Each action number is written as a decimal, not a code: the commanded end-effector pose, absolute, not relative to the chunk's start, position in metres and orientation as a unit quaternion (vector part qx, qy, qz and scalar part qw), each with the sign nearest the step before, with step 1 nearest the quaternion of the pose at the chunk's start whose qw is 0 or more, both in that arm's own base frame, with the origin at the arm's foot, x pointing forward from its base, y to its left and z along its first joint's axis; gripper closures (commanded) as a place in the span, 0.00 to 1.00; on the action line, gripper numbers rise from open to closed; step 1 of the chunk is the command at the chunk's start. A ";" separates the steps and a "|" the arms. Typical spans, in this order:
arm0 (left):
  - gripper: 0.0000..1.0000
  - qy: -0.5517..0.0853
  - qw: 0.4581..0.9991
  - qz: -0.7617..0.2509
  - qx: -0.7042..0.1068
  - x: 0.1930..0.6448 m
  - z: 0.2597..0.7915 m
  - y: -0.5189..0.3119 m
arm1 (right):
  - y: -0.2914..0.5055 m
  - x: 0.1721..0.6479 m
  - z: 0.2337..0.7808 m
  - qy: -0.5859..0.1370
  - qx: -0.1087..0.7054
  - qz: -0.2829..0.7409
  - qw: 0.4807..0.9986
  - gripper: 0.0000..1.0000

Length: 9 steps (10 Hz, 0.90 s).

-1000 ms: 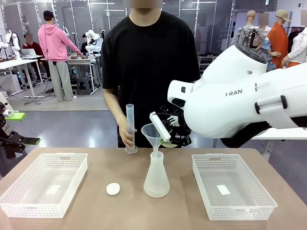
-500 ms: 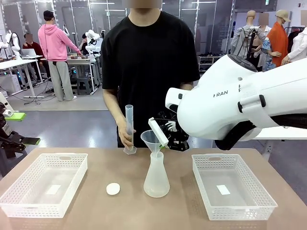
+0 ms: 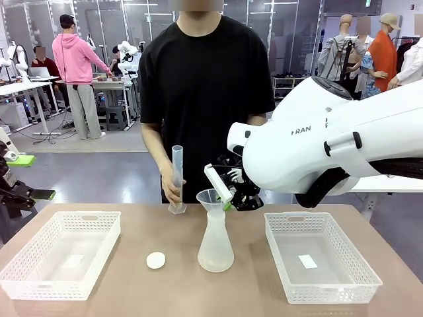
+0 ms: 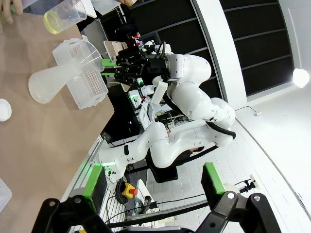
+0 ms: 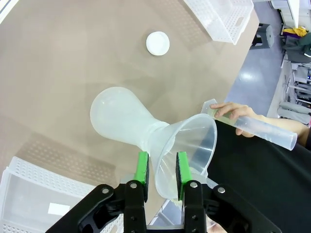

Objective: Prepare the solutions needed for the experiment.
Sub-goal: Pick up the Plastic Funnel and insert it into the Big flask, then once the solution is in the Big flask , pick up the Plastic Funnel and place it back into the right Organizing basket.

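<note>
A clear plastic funnel (image 3: 210, 197) sits upright in the neck of a translucent conical flask (image 3: 215, 248) at the table's middle. My right gripper (image 5: 162, 170) straddles the funnel's rim (image 5: 187, 145), one green pad outside and one inside, slightly parted from the wall, so it is open. Behind the flask a person's hand holds a graduated cylinder (image 3: 177, 175) near the far edge. The solution (image 4: 52, 22) shows as a shallow yellow-green layer at the cylinder's base. My left gripper (image 4: 153, 179) hangs open and empty, far off at the left (image 3: 26, 177).
A white mesh basket (image 3: 99, 247) stands at the left and another basket (image 3: 344, 264) at the right, each with a small white card inside. A small white round disc (image 3: 156, 260) lies between the left basket and the flask. The person stands at the far edge.
The funnel has come down from a tilt above the flask to sit in its neck. My right gripper's jaws have parted from shut. The person's cylinder has drifted a little left.
</note>
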<state>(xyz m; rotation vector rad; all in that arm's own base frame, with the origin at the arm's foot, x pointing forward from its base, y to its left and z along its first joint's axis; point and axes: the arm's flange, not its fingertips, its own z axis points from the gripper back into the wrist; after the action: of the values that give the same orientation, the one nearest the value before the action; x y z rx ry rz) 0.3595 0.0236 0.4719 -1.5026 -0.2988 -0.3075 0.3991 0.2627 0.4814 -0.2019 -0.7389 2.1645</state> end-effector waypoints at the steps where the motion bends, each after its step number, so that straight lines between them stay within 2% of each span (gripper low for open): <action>1: 0.00 -0.133 0.708 -0.143 -0.679 0.359 0.474 0.024 | 0.261 0.401 0.481 -0.295 -0.081 0.858 0.413 0.37; 9: 0.00 -0.133 0.708 -0.143 -0.679 0.359 0.474 0.024 | 0.261 0.401 0.481 -0.295 -0.081 0.858 0.413 0.37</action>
<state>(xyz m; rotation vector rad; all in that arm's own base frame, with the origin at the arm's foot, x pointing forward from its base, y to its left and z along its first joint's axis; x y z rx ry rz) 0.3595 0.0236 0.4719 -1.5026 -0.2988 -0.3076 0.3994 0.2621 0.4814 -0.2130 -0.7323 2.1628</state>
